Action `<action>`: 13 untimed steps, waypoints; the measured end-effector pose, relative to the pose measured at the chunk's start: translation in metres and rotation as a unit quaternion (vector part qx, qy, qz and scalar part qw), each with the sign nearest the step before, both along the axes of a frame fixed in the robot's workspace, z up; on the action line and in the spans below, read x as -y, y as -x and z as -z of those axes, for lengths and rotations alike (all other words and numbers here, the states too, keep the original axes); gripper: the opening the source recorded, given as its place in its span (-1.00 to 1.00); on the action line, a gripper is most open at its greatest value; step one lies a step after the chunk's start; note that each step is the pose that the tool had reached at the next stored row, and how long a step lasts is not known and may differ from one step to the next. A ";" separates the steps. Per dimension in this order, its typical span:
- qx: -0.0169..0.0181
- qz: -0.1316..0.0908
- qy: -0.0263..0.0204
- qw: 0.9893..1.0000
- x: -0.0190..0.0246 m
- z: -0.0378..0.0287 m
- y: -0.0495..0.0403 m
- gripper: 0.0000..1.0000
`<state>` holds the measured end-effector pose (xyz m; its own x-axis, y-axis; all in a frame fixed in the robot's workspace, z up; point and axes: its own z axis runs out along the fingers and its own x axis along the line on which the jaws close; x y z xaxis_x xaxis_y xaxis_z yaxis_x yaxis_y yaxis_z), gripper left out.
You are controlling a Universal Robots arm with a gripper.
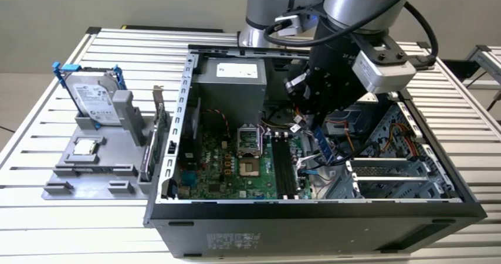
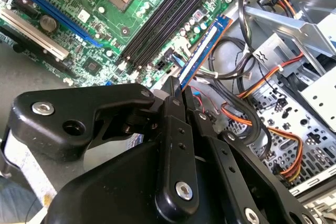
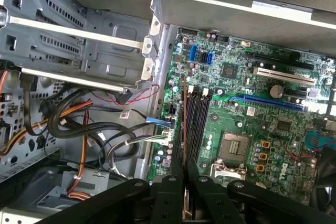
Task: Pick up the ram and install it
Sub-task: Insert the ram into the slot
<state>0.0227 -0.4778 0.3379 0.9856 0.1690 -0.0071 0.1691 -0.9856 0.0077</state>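
Gripper (image 2: 176,86) clamped on the ram (image 2: 202,51), ram held on edge inside the computer case (image 1: 182,100), just beside the black memory slots (image 1: 283,167), at their 3 o'clock in the exterior view

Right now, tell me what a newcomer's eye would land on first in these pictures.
The open computer case, with the arm reaching into it, dominates the middle of the exterior view. Inside, the tool is shut on the ram, a blue stick held beside the black memory slots. A hard drive stands in a grey holder at the exterior view's left.
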 end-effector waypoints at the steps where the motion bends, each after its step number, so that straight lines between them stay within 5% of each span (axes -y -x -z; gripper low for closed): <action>1: 0.000 0.000 0.000 1.000 0.0000 0.0002 0.0000 -1.00; 13: 0.000 0.000 0.000 1.000 -0.0003 0.0035 0.0000 -1.00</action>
